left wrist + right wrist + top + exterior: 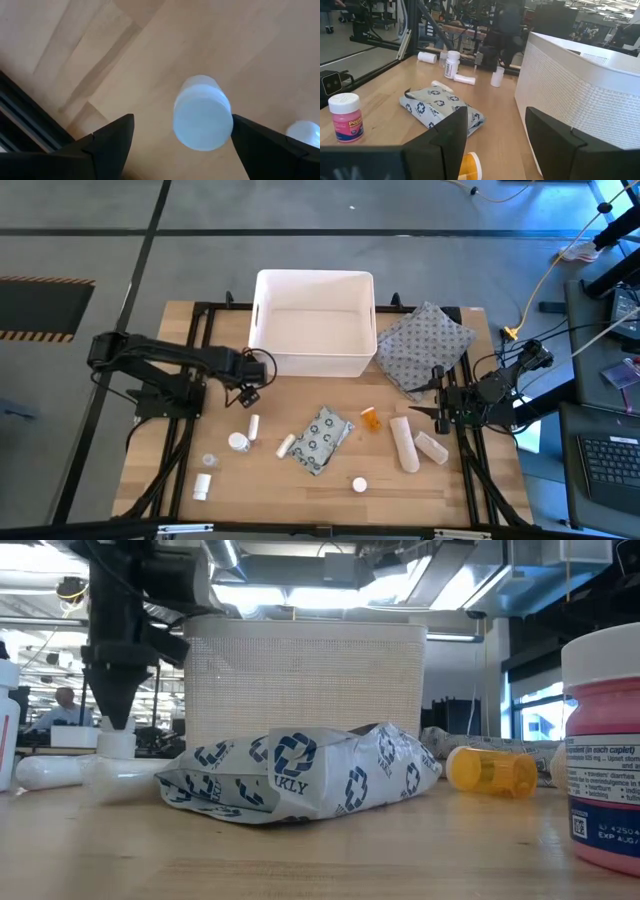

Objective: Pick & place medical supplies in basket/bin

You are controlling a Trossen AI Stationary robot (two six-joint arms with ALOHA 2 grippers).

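Observation:
My left gripper point(249, 393) points down, open, over a small upright white bottle point(202, 119) at the table's left middle. Its fingers stand on either side of the bottle's top, touching nothing. The same bottle point(253, 423) is hidden under the gripper in the high view. The flat dotted packet point(320, 438) lies at the table's middle, with an orange pill bottle point(371, 418) and two cream gauze rolls point(404, 443) to its right. The white basket point(312, 363) stands at the far middle. My right gripper point(432, 406) waits at the right, level, open and holding nothing.
A white pill bottle point(238, 442), a short roll point(285, 445) and small bottles point(203, 485) lie near the left gripper. A pink bottle with a white cap point(359, 484) stands near the front edge. A grey patterned pouch point(425, 345) lies right of the basket.

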